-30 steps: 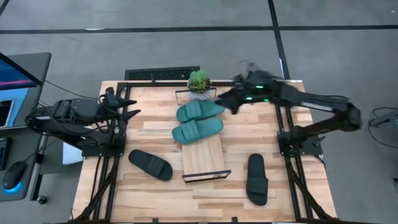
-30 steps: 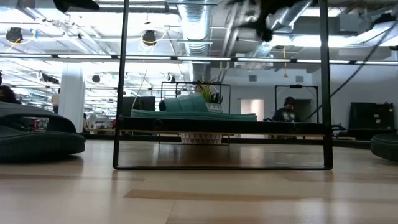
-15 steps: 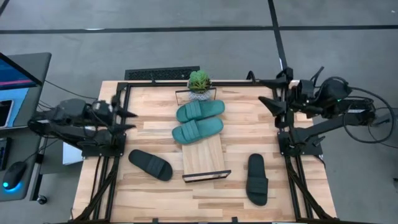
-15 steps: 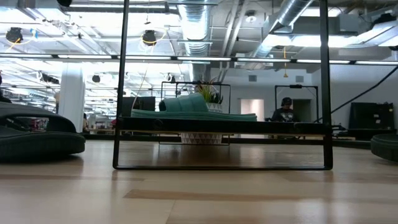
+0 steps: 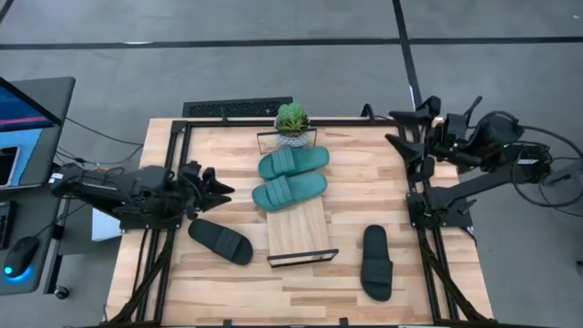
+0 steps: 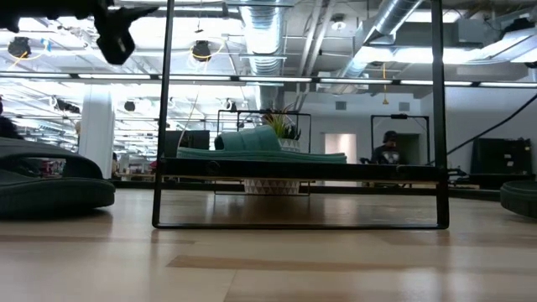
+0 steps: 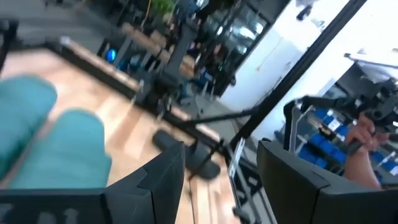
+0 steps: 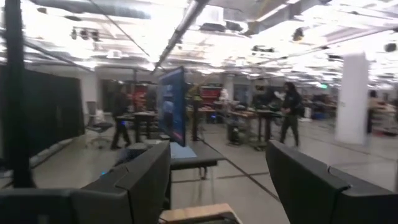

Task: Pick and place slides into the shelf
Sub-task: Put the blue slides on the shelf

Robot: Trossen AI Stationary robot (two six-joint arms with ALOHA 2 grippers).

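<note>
Two teal slides (image 5: 293, 162) (image 5: 289, 190) lie side by side on the far half of the shelf (image 5: 301, 232), a light plank with black wire ends; in the low view the teal slides (image 6: 260, 147) rest on its top. One black slide (image 5: 220, 241) lies on the table left of the shelf, the other black slide (image 5: 376, 262) to its right. My left gripper (image 5: 217, 187) hovers open between the left black slide and the teal pair. My right gripper (image 5: 407, 138) is open at the table's far right edge.
A small potted plant (image 5: 291, 121) stands at the far edge, just behind the shelf. Black frame rails (image 5: 173, 246) run along both table sides. The near half of the shelf plank is bare. People stand in the room beyond the table.
My right gripper has drawn back from above the teal slides to the table's far right edge and stayed there. My left gripper has swung from the left edge toward the table's middle and slightly nearer, ending close to the left black slide. The slides have not moved.
</note>
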